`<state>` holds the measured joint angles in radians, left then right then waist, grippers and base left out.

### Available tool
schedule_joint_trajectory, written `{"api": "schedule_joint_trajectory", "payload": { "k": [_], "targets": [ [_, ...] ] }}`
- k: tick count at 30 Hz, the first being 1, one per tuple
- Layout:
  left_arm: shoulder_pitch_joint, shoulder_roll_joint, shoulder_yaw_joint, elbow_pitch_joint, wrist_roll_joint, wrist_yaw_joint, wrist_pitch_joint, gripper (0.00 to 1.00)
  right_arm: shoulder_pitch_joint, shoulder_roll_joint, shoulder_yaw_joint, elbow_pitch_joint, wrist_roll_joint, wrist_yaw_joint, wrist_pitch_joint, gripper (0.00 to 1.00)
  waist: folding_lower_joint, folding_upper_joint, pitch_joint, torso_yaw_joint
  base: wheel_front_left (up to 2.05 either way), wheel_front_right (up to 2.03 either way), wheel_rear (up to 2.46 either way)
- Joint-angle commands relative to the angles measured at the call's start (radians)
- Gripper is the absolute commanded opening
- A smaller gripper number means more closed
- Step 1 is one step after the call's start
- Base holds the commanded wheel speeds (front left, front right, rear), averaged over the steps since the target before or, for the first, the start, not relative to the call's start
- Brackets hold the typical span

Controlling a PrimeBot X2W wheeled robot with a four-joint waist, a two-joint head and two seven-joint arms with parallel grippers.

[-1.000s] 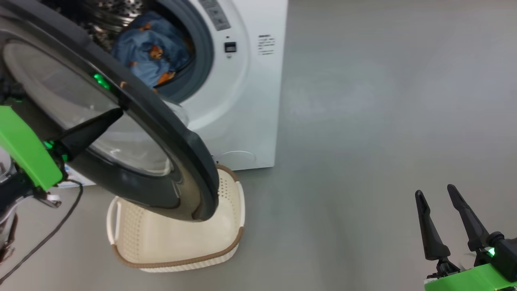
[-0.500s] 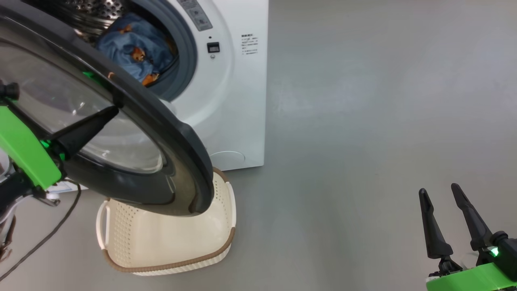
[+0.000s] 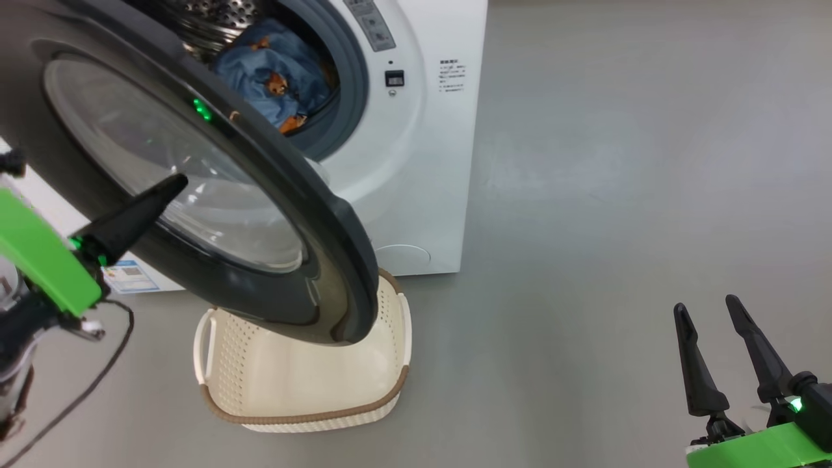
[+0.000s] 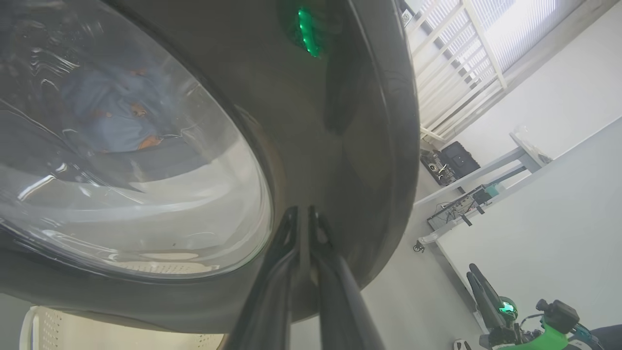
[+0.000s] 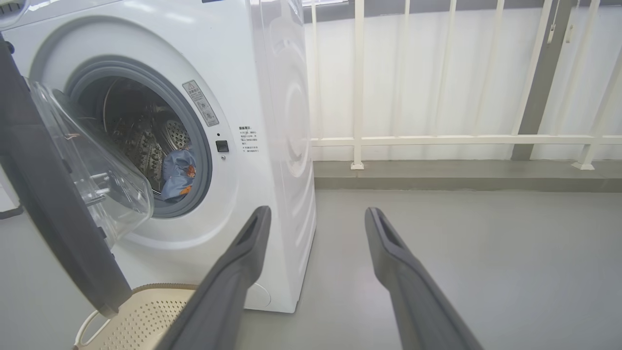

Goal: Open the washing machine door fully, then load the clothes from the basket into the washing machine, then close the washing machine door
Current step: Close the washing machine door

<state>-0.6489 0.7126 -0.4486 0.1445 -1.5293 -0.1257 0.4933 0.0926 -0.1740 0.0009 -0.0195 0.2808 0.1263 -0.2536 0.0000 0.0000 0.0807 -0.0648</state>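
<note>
One left gripper (image 3: 177, 182) against door (image 3: 325, 224)

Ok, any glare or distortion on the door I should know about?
Head view: green light glints on the washing machine door rim; left wrist view: clothes look dim and warped through its glass; right wrist view: evenly lit, sharp.

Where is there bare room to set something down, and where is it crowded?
Free: floor right of the washing machine, up to the right gripper; also inside the basket, where visible. Crowded: before the drum, where the door overhangs the basket, left gripper at it.
</note>
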Motion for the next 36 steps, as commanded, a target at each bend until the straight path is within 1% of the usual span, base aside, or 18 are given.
{"api": "schedule_joint_trajectory", "payload": {
  "k": [1, 9, 10, 11, 13, 14, 15, 16, 18, 19, 20, 26, 34, 36],
  "targets": [
    [-0.004, 0.059, 0.046, -0.025, -0.007, -0.005, -0.020, 0.00, -0.005, -0.027, 0.024, -0.021, -0.007, 0.004, -0.008, 1.00, 0.0000, 0.0000, -0.012, 0.016, 0.00, 0.00, 0.00],
    [0.099, 0.073, 0.054, -0.034, -0.020, -0.005, -0.095, 0.00, 0.008, -0.035, 0.030, -0.020, -0.005, 0.004, -0.008, 1.00, 0.0000, 0.0000, -0.040, 0.060, 0.00, 0.00, 0.00],
    [0.112, 0.074, 0.056, -0.036, -0.022, -0.005, -0.105, 0.12, 0.010, -0.036, 0.029, -0.020, -0.004, 0.004, -0.008, 1.00, 0.0000, 0.0000, -0.041, 0.066, 0.00, 0.00, 0.00],
    [0.125, 0.075, 0.058, -0.038, -0.021, -0.005, -0.116, 0.19, 0.011, -0.036, 0.030, -0.020, -0.004, 0.004, -0.008, 1.00, 0.0000, 0.0000, -0.043, 0.072, 0.00, 0.00, 0.00],
    [0.154, 0.074, 0.065, -0.042, -0.026, -0.005, -0.143, 0.38, 0.015, -0.036, 0.031, -0.020, -0.005, 0.004, -0.008, 1.00, 0.0000, 0.0000, -0.046, 0.083, 0.00, 0.00, 0.00],
    [0.169, 0.073, 0.068, -0.044, -0.025, -0.005, -0.157, 0.45, 0.016, -0.035, 0.032, -0.021, -0.005, 0.004, -0.008, 1.00, 0.0000, 0.0000, -0.047, 0.088, 0.00, 0.00, 0.00],
    [0.169, 0.073, 0.068, -0.044, -0.025, -0.005, -0.157, 0.45, 0.016, -0.035, 0.032, -0.021, -0.005, 0.004, -0.008, 1.00, 0.0000, 0.0000, -0.047, 0.088, 0.00, 0.00, 0.00],
    [0.185, 0.073, 0.071, -0.046, -0.025, -0.005, -0.171, 0.51, 0.017, -0.035, 0.032, -0.021, -0.005, 0.004, -0.008, 1.00, 0.0000, 0.0000, -0.048, 0.093, 0.00, 0.00, 0.00],
    [0.214, 0.074, 0.071, -0.048, -0.015, -0.005, -0.201, 0.85, 0.018, -0.034, 0.033, -0.021, -0.005, 0.004, -0.008, 1.00, 0.0000, 0.0000, -0.047, 0.104, 0.00, 0.00, 0.00],
    [0.227, 0.072, 0.071, -0.047, -0.010, -0.005, -0.219, 0.97, 0.019, -0.034, 0.033, -0.021, -0.005, 0.004, -0.008, 1.00, 0.0000, 0.0000, -0.046, 0.109, 0.00, 0.00, 0.00],
    [0.239, 0.068, 0.072, -0.046, -0.008, -0.005, -0.238, 1.00, 0.018, -0.034, 0.033, -0.022, -0.005, 0.004, -0.008, 1.00, 0.0000, 0.0000, -0.044, 0.114, 0.00, 0.00, 0.00],
    [0.314, 0.047, 0.057, -0.031, 0.026, -0.005, -0.364, 1.00, 0.016, -0.033, 0.035, -0.023, -0.006, 0.004, -0.008, 1.00, 0.0000, 0.0000, -0.041, 0.140, 0.00, 0.00, 0.00],
    [0.423, 0.026, 0.029, 0.004, 0.064, -0.005, -0.575, 1.00, 0.016, -0.032, 0.036, -0.021, -0.006, 0.004, -0.008, 1.00, 0.0000, 0.0000, -0.044, 0.170, 0.00, 0.00, 0.00],
    [0.449, 0.027, 0.007, 0.020, 0.089, -0.005, -0.625, 1.00, 0.018, -0.032, 0.033, -0.021, -0.005, 0.004, -0.008, 1.00, 0.0000, 0.0000, -0.044, 0.179, 0.00, 0.00, 0.00]
  ]
}}
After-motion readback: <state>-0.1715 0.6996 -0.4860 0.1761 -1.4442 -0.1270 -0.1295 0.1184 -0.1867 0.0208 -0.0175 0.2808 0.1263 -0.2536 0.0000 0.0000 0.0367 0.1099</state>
